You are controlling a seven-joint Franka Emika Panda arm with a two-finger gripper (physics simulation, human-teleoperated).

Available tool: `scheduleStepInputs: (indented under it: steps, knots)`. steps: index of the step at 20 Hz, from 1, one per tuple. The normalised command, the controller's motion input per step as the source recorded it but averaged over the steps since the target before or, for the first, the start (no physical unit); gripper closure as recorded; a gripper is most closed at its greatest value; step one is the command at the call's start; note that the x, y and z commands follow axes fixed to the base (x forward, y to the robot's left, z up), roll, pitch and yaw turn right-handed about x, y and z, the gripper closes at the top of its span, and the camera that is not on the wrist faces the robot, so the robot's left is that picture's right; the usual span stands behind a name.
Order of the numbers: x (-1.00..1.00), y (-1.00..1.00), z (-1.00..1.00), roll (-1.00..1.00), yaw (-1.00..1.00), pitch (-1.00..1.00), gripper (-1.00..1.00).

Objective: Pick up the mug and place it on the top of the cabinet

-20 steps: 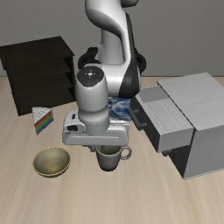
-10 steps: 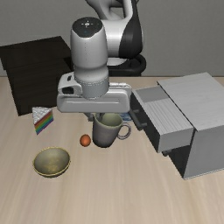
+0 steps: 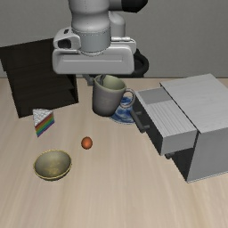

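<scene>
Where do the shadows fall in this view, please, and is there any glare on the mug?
In the exterior view the light is soft and even. The darkest shadow in that view lies beneath the pulled-out drawer of the grey cabinet. The mug, held in the gripper, shows no glare in the exterior view, only gentle shading.
</scene>
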Motion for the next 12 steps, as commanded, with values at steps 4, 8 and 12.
scheduleStepInputs:
  steps: [4, 8, 12]
  knots:
    - [0.0, 0.0, 1.0, 0.0, 0.0, 0.0, 1.0]
    - [0.0, 0.75, 0.25, 0.0, 0.0, 0.0, 1.0]
    - [0.0, 1.0, 0.0, 0.0, 0.0, 0.0, 1.0]
